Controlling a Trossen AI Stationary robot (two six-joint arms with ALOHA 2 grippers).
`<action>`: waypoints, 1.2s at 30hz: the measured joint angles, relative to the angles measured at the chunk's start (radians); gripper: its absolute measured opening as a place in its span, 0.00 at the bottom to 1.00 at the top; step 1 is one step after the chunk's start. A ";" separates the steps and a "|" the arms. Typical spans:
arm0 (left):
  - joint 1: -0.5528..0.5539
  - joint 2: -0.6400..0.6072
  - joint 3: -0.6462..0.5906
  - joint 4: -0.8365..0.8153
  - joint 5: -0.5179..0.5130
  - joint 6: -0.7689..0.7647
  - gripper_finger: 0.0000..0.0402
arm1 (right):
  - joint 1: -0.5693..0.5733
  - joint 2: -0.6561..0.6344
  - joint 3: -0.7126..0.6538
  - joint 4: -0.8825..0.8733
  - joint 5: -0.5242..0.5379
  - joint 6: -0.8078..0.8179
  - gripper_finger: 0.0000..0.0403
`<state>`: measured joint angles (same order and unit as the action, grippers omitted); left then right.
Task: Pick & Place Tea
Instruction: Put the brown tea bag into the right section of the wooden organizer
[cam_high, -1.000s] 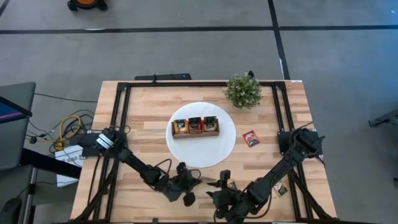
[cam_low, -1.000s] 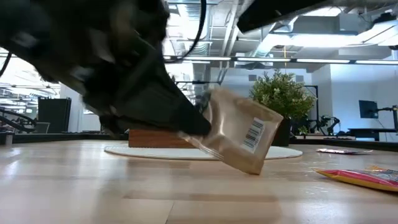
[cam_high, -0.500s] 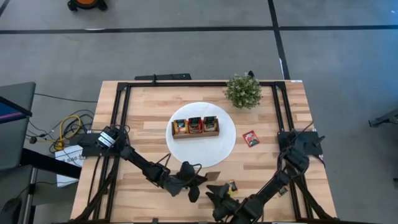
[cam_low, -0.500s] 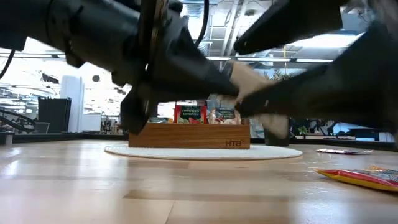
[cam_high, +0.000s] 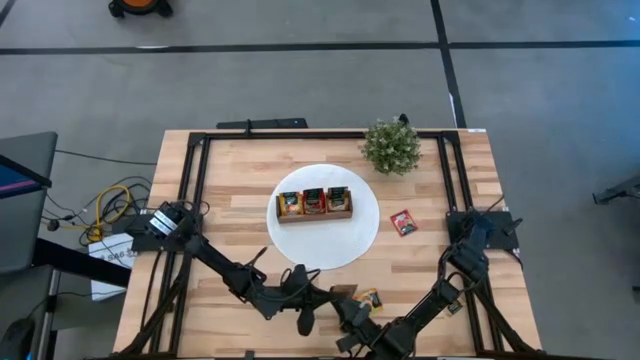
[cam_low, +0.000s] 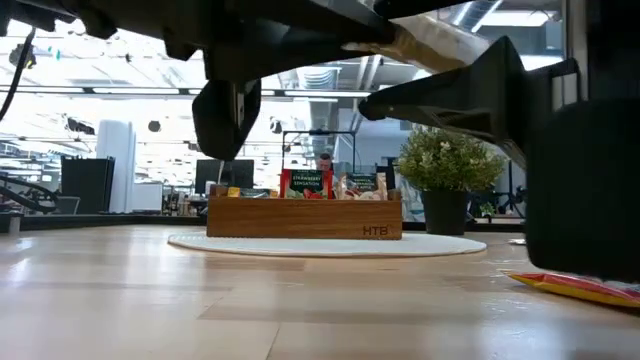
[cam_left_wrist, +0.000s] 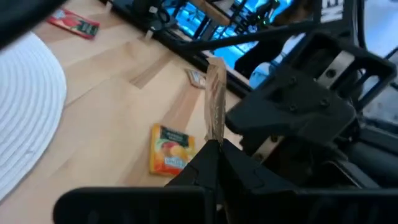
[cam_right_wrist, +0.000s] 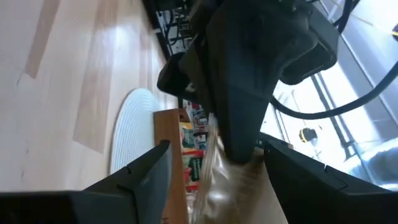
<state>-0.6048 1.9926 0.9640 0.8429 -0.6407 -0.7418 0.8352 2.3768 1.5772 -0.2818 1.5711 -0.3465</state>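
L pincer (cam_left_wrist: 214, 149) raised well above the near part of the bench (cam_high: 240, 180), clenched on a beige tea sachet (cam_left_wrist: 215, 109); sachet stands on edge betw. the fingertips, clear of the wood. R pincer (cam_right_wrist: 214, 168) right next to it, fingers spread wide, one each side of the same sachet (cam_right_wrist: 227, 180); can't tell if they touch it. In the high view both pincers meet just below the white disc (cam_high: 365, 235), L (cam_high: 318, 297) and R (cam_high: 350, 312).

Other tea: yellow-orange sachet (cam_high: 369, 297) flat on bench just beside the pincers, also seen from L wrist (cam_left_wrist: 170, 150). Red sachet (cam_high: 403, 222) flat on bench R of the disc. One more sachet (cam_high: 452, 305) near R arm, partly hidden.

Wooden box (cam_high: 314, 204) sits on the disc, 3 compartments w/ sachets upright in them. Small plant (cam_high: 391, 146) at far R of bench, off the disc.
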 joint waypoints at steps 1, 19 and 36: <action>-0.004 -0.003 0.000 -0.004 0.000 0.007 0.00 | -0.001 0.000 0.000 0.005 0.000 -0.016 0.61; -0.030 -0.049 -0.001 -0.112 -0.006 0.057 0.00 | -0.011 0.000 0.002 0.078 0.006 -0.028 0.08; -0.205 -0.188 0.001 -0.491 -0.116 0.691 0.44 | -0.019 -0.141 0.001 -0.359 -0.374 0.703 0.02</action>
<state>-0.8098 1.8049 0.9651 0.3522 -0.7566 -0.0504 0.8158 2.2354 1.5784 -0.6408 1.1967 0.3568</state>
